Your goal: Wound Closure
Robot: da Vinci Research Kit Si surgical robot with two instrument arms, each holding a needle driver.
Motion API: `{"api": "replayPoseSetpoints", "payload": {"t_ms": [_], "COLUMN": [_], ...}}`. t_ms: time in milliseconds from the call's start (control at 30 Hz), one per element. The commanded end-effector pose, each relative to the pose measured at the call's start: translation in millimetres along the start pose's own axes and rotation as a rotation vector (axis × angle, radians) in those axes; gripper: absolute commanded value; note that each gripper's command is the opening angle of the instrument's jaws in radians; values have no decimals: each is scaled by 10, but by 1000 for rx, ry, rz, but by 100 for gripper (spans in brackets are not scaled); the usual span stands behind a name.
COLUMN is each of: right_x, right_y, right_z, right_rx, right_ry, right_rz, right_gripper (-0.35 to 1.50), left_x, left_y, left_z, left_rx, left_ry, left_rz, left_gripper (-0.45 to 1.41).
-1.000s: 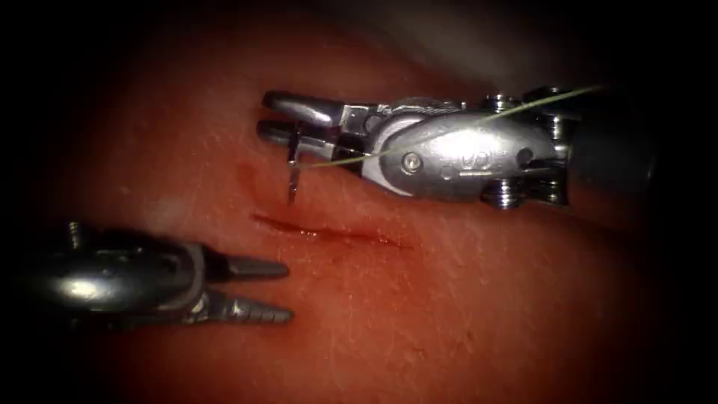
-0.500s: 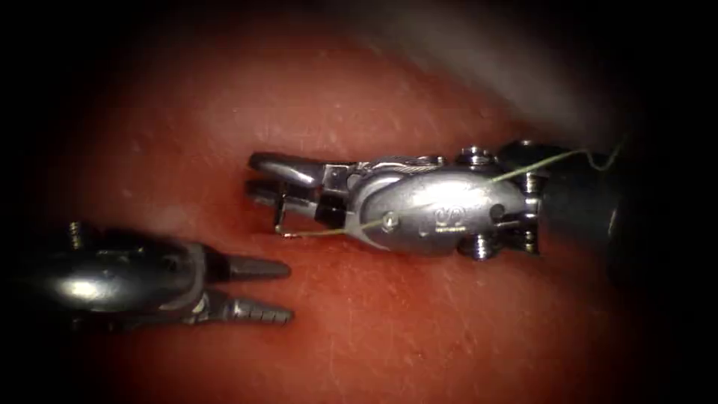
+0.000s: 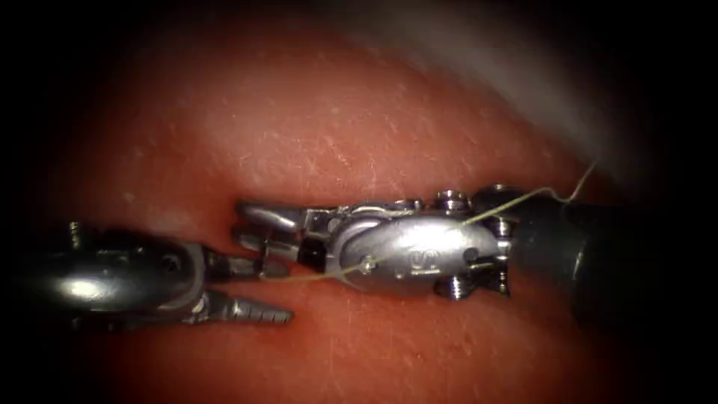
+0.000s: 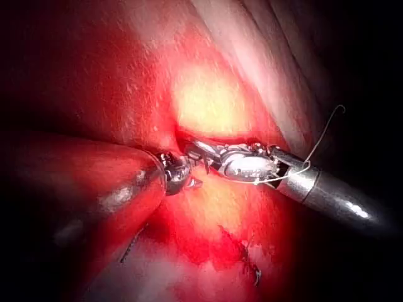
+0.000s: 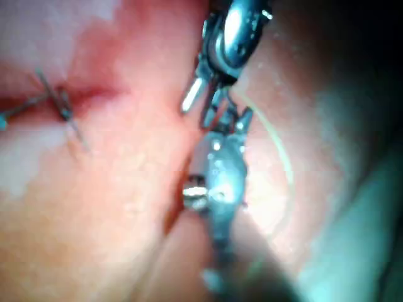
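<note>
While the right tool [image 3: 254, 232] clamps the needle [image 3: 264, 258] near its thread end, the needle hangs over the tissue [image 3: 314, 127], its tip hidden, just at the open, empty left tool [image 3: 258, 292] at eight o'clock. The thread [image 3: 516, 202] trails toward two o'clock across the right tool. Risk, I judge: the crowded tips could knock the needle askew or snag thread. The tissue is moist, dark-rimmed, with little room.

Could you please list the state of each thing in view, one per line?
Right tool: jaws shut on the needle, low over the tissue.
Left tool: jaws open, holding nothing.
Needle: held by the right tool; tip hidden.
Thread: runs from the needle back over the right tool.
Tissue: bare beside the tools.
</note>
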Motion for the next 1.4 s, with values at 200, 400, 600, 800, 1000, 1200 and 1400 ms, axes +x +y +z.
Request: {"api": "replayPoseSetpoints", "payload": {"t_ms": [200, 400, 600, 800, 1000, 1200, 1400], "right_x": [18, 32, 20, 16, 10, 7, 19], "right_y": [45, 80, 91, 95, 101, 115, 126], "right_z": [4, 2, -1, -1, -2, -4, -4], "right_rx": [-43, -83, -99, -102, -103, -114, -177], "right_ry": [33, 49, 38, 35, 35, 35, 54], "right_rz": [29, 49, 109, 168, 221, 269, 233], "right_gripper": [-35, -35, -35, -35, -35, -35, -35], "left_x": [-4, -7, -13, -18, -19, -20, -20], "left_y": [1, 2, -1, -5, -5, -6, -6], "left_z": [7, 11, 16, 15, 13, 12, 12], "left_rx": [-2, 3, 8, 7, 6, 6, 6], "left_ry": [0, 1, 2, 2, 1, -5, -5], "left_rz": [-6, -11, -17, -23, -22, -21, -21], "left_gripper": [23, 23, 25, 26, 26, 26, 26]}}
